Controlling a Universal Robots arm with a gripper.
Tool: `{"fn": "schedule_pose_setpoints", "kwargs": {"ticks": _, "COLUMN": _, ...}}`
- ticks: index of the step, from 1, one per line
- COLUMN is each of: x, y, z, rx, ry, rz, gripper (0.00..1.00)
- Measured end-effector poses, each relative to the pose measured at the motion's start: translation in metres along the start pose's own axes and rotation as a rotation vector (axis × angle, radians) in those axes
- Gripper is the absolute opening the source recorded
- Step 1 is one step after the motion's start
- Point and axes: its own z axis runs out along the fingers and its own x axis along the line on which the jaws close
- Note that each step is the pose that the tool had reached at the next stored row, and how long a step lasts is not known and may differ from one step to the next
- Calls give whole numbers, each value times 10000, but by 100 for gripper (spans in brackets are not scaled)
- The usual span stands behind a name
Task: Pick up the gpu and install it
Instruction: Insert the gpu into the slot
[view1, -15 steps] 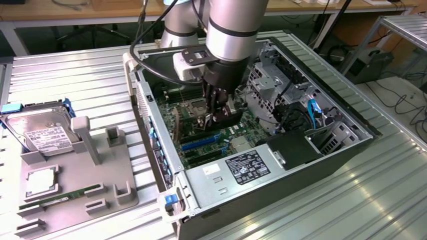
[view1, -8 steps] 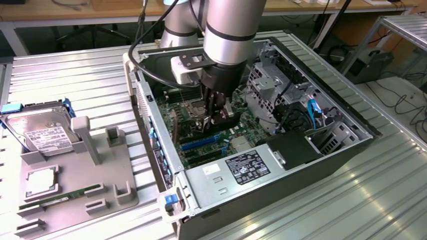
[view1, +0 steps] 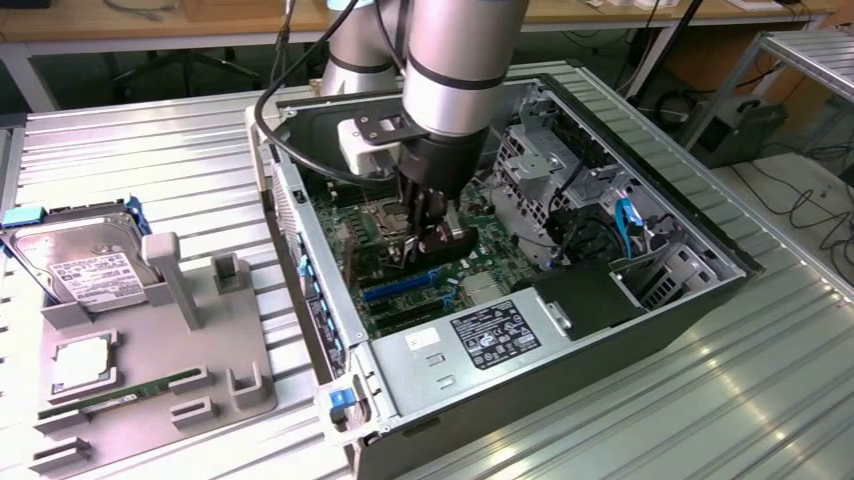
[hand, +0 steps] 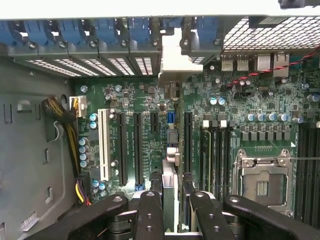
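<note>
Silver arm reaches down into the open computer case (view1: 641, 300) in the exterior view. Gripper (view1: 434, 240) sits low over the motherboard (view1: 387, 215), fingers clenched on the gpu (view1: 451, 243), held edge-on above the blue slots. Hard drive (view1: 83, 262) and RAM stick (view1: 120, 392) rest on the grey tray (view1: 200, 395) at the exterior view's left.

Wrist view: black fingers (hand: 150, 210) grasp the gpu (hand: 170, 175), standing upright between them, over the motherboard (hand: 240, 100) slots.
</note>
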Motion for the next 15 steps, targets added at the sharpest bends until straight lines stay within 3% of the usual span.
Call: {"fn": "schedule_pose_setpoints", "kwargs": {"ticks": 15, "x": 3, "y": 109, "z": 116, "rx": 1, "ry": 57, "rz": 0, "gripper": 26}}
